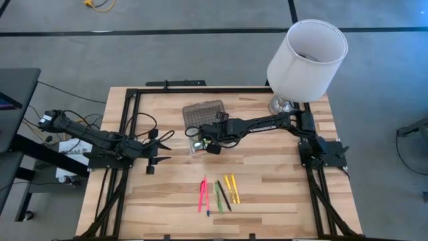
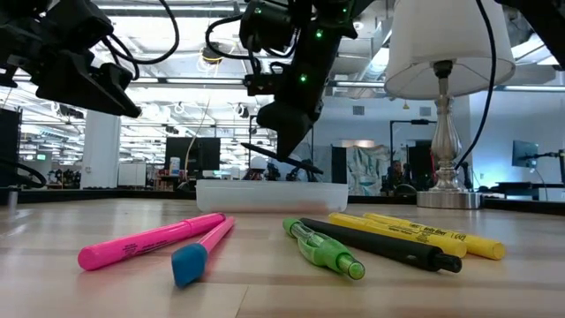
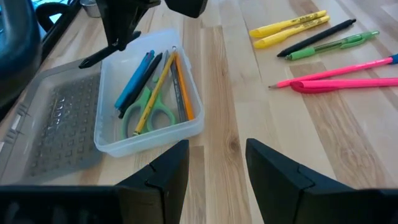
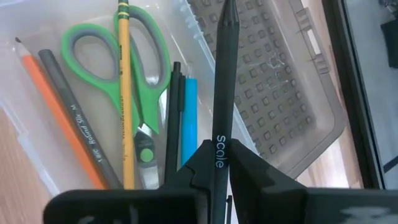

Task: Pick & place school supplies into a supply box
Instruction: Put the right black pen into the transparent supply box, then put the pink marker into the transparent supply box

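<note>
Nearest the low camera lay a pink highlighter (image 2: 150, 240) at lower left of the frame, with a green pen (image 2: 322, 248), a black pen (image 2: 380, 245) and two yellow markers (image 2: 424, 233) spread to its right. Behind them, mid-frame, sat the clear box (image 2: 272, 195).

In the high view the right gripper (image 1: 200, 137) hung over the box at centre frame. Its fingers were closed on a black pencil (image 4: 224, 93), held near one end, the rest pointing out over the box and its open lid (image 4: 280, 81). The box already held green scissors (image 4: 118, 68), a yellow pencil (image 4: 124, 93), an orange pencil (image 4: 62, 118) and a blue pen (image 4: 189, 118).

The left gripper (image 3: 214, 168) waited at centre left of the high view, jaws apart and empty.

Judgement: the loose pens look light, stiff and smooth, liable to roll or pivot. A mid-barrel pinch seems best.
</note>
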Controlling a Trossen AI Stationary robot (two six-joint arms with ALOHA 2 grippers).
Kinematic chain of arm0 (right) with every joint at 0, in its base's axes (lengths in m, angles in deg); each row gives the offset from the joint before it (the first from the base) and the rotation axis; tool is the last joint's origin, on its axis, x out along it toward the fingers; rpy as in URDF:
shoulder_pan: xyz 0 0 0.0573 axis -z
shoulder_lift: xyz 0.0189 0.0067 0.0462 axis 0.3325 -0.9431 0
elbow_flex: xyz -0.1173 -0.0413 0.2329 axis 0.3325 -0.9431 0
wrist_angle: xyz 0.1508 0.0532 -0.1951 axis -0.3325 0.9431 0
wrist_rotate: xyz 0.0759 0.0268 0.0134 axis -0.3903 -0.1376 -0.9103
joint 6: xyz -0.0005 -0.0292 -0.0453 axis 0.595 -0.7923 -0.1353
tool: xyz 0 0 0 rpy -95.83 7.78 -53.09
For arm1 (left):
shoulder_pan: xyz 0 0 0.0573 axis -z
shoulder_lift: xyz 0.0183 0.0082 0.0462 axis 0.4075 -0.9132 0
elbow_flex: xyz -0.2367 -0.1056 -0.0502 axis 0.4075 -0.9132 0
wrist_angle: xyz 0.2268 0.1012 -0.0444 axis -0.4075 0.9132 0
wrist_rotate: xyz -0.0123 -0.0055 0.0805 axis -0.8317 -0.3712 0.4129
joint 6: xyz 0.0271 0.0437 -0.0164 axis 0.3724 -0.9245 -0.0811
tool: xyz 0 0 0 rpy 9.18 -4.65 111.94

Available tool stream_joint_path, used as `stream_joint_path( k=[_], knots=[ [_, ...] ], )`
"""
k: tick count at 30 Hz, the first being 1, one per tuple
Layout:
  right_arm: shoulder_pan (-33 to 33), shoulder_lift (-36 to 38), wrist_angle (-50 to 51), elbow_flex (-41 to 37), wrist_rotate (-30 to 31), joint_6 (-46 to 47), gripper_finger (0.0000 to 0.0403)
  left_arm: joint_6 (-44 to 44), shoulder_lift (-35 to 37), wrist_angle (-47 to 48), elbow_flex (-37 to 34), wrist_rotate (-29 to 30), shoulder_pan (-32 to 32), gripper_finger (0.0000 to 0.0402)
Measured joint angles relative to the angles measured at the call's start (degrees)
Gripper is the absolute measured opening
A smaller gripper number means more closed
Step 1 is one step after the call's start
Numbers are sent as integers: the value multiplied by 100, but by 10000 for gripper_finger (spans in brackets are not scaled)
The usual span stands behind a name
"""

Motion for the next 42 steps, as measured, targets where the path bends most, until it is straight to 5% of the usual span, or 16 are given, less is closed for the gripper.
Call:
stream_joint_path(
  k=[32,42],
  knots=[
    [-19,0,-120,0,-11,-55,62,-13,0,-4,-2,2,1,155],
    [-746,144,1194,-6,5,851,63,-12,0,-6,-2,2,1,155]
  ],
)
